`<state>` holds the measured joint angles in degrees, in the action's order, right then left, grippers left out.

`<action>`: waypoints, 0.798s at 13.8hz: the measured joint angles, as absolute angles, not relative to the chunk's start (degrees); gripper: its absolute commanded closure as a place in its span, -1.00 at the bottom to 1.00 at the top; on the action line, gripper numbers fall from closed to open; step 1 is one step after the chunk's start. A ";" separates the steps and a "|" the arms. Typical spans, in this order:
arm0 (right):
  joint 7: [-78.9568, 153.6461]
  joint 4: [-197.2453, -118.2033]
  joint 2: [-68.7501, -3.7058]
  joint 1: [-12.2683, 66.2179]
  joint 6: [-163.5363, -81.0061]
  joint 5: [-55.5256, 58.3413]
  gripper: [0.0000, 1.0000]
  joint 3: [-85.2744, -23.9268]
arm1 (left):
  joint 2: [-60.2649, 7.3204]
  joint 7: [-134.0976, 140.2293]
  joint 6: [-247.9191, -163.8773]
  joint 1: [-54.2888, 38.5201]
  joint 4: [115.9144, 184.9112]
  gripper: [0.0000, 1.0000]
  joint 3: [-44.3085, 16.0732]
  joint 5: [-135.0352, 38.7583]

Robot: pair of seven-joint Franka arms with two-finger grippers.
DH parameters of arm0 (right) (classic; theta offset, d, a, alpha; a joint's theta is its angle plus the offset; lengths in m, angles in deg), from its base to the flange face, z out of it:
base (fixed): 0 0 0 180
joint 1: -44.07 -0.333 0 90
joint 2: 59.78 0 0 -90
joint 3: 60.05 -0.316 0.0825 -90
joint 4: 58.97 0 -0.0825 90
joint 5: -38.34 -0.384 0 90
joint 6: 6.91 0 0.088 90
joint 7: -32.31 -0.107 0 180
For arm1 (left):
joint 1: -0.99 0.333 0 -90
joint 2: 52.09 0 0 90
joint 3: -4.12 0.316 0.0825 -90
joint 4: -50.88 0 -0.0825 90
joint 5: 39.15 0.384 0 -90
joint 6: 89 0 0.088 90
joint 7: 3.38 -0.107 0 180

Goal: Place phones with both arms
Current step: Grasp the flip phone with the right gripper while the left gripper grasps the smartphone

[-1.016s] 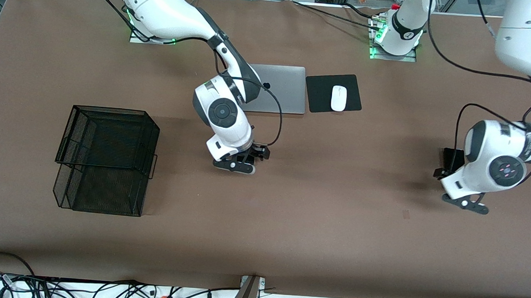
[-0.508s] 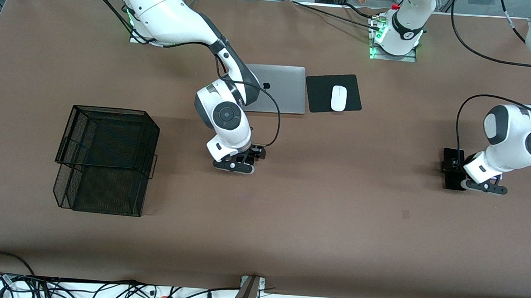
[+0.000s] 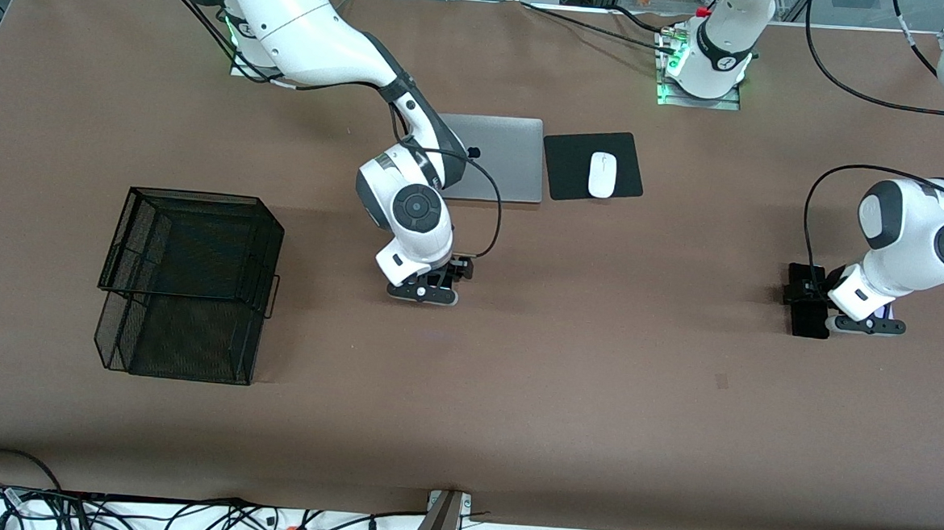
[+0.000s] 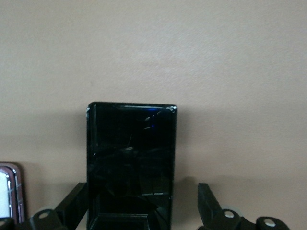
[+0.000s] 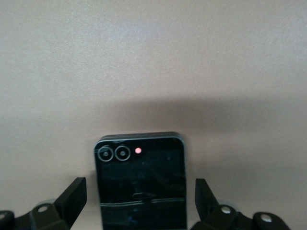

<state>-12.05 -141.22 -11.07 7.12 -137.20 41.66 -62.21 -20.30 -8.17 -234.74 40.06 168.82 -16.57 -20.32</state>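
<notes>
In the left wrist view the long slim black slab (image 4: 132, 153) lies flat on the brown table between the open fingers of my left gripper (image 4: 141, 213). It also shows in the front view (image 3: 808, 321) beside my left gripper (image 3: 869, 325), near the left arm's end of the table. An edge of the pale lavender-white phone (image 4: 6, 194) lies beside the slab. In the right wrist view the small squarish black phone (image 5: 140, 184), with two lenses, lies between the open fingers of my right gripper (image 5: 141, 213). In the front view my right gripper (image 3: 424, 292) hides it.
A black wire-mesh basket (image 3: 188, 282) stands toward the right arm's end of the table. A closed silver laptop (image 3: 502, 157) and a black mouse pad (image 3: 570, 169) with a white mouse (image 3: 602, 175) lie near the arms' bases.
My left arm has swung toward the bases and come down over the long black slab. My right gripper has shifted slightly toward the left arm's end, coming down over the small black phone.
</notes>
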 measured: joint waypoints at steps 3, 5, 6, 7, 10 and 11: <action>-12.04 -141.57 -10.68 7.05 -137.65 43.19 -1.00 -62.21 | -20.31 -8.17 -235.73 41.35 169.59 -1.00 -16.58 -20.32; -12.00 -141.58 -10.42 6.97 -138.16 43.28 -1.00 -62.21 | -20.31 -8.16 -236.27 41.46 169.66 -1.00 -16.58 -20.32; -11.99 -141.58 -10.26 6.94 -138.58 43.28 -1.00 -62.21 | -20.30 -8.13 -236.73 41.49 169.83 -1.00 -16.58 -20.32; -11.97 -141.58 -10.06 6.90 -139.08 43.28 -0.98 -62.21 | -20.30 -8.11 -237.28 41.53 170.08 -1.00 -16.58 -20.32; -11.95 -141.55 -9.80 6.72 -139.80 43.51 0.97 -62.23 | -20.26 -8.03 -237.72 41.59 170.71 -1.00 -16.58 -20.33; -11.95 -141.42 -9.90 6.64 -140.03 43.51 1.00 -62.26 | -20.22 -8.01 -237.83 41.60 170.80 -1.00 -16.58 -20.33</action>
